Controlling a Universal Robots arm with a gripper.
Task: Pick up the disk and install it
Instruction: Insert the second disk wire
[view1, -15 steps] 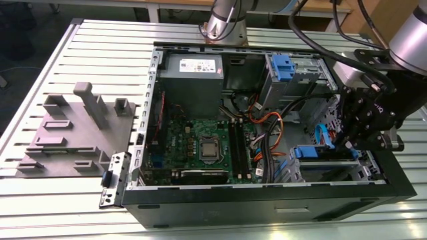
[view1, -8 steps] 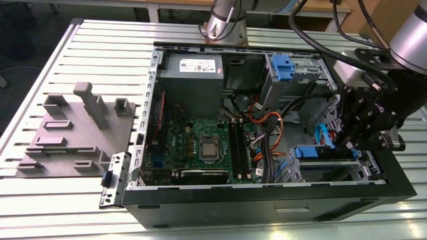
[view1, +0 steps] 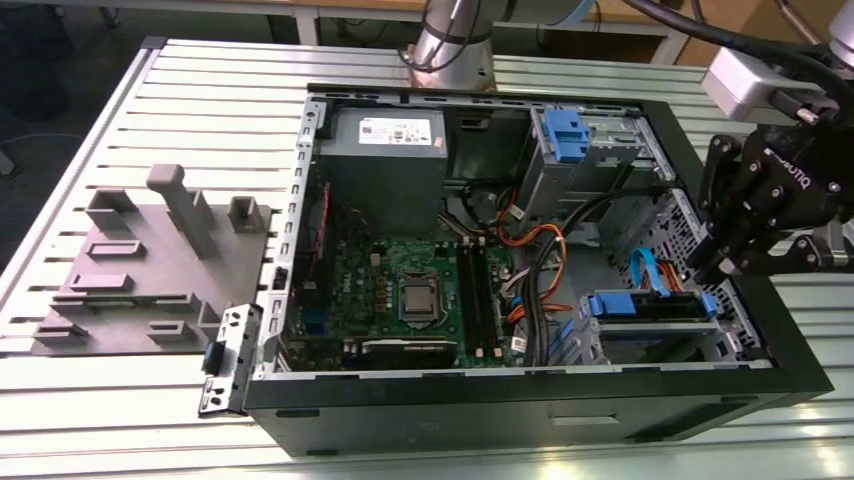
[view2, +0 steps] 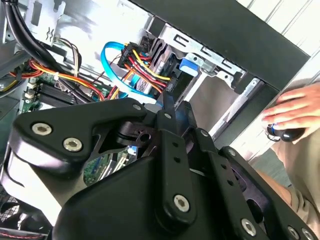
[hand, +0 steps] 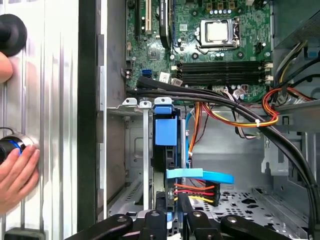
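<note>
The disk sits in the lower drive bay of the open computer case, its blue rail facing up and a blue cable and red-yellow wires plugged into its end. In the first wrist view the disk stands in the metal cage with the blue cable across it. The second wrist view looks at the disk from its cable end. My gripper hangs just above the case's right wall, close beside the disk's cable end. In both wrist views the gripper has its fingers slightly apart, with nothing between them.
A motherboard fills the case floor, with a grey power supply and a blue clip on a metal cage at the back. Thick black cables cross the case. A grey fixture lies on the exterior view's left. A person's hand rests outside the case wall.
</note>
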